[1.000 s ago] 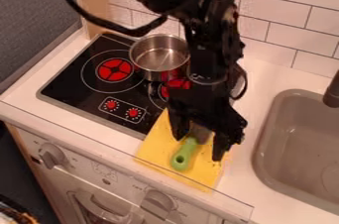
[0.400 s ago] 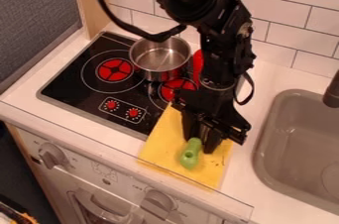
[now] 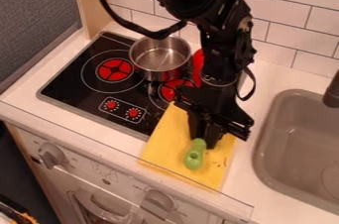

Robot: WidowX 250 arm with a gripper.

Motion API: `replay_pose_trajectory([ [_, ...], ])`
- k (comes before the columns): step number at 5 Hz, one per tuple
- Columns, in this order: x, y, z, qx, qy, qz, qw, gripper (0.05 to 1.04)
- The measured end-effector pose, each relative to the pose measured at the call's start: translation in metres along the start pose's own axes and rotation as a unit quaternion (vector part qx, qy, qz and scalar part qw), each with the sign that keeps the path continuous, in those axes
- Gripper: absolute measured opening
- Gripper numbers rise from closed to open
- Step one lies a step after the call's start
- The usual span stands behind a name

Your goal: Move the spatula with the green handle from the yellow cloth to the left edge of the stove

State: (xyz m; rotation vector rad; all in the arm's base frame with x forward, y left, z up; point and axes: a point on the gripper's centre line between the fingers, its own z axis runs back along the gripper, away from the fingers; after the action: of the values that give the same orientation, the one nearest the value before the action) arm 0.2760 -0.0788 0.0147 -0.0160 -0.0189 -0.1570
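- Camera view shows a white smooth counter (image 3: 265, 77), and on it lies a flat yellow cloth (image 3: 165, 151) with small dark specks near its right edge.
- To the upper left of the cloth is a black glossy stovetop (image 3: 79, 86) with red burner marks; a round, shiny metal pot (image 3: 159, 73) is standing on it, and a red object (image 3: 198, 64) is partly hidden behind the arm.
- To the right of the cloth is a grey-beige sink (image 3: 268, 168); behind are white brick-shaped wall tiles (image 3: 291, 29), and below the cloth, to the left, is a white oven front (image 3: 96, 176) with round knobs.
- The green-handled utensil (image 3: 195, 156) has a short, rounded handle with a hole near its end, over the middle of the cloth; its handle end points toward the oven front, and its other part is hidden by the gripper.
- The black two-finger gripper (image 3: 205, 139) stands over the cloth, its fingers narrow and closed around the utensil's upper part.
- One second ago the fingers were wide apart; now they are brought together.
- The utensil and the cloth have both moved a little to the right.
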Motion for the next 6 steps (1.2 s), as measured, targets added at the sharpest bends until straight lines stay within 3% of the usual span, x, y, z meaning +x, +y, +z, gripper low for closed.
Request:
replay_pose_trajectory([
  [1, 0.001, 0.008, 0.028, -0.024, -0.038, 0.016, 0.9989, 0.084],
  [3, -0.014, 0.048, 0.080, -0.044, -0.082, 0.052, 0.9943, 0.077],
  [4, -0.023, 0.034, 0.061, -0.029, -0.055, 0.030, 0.9976, 0.219],
  [5, -0.042, 0.018, 0.044, -0.007, -0.034, -0.003, 0.9994, 0.490],
  [6, -0.048, 0.005, 0.038, 0.000, -0.032, -0.020, 0.9993, 0.784],
])
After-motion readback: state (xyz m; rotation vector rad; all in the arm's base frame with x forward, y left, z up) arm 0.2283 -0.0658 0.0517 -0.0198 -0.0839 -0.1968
